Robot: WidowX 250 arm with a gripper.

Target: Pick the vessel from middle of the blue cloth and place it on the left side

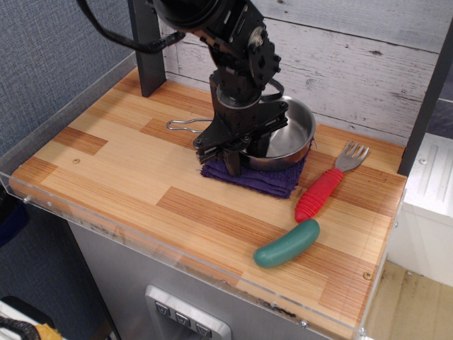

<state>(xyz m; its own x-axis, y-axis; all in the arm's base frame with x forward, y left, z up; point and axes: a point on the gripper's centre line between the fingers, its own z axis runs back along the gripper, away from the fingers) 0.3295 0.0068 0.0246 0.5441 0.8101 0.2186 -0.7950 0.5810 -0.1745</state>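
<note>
the arm is showing matte black all over, built of chunky rounded segments with small silvery screws. a black cable is looping off toward the upper left of the frame. the gripper (245, 157) is ending in two dark, narrow fingers (231, 163).
</note>
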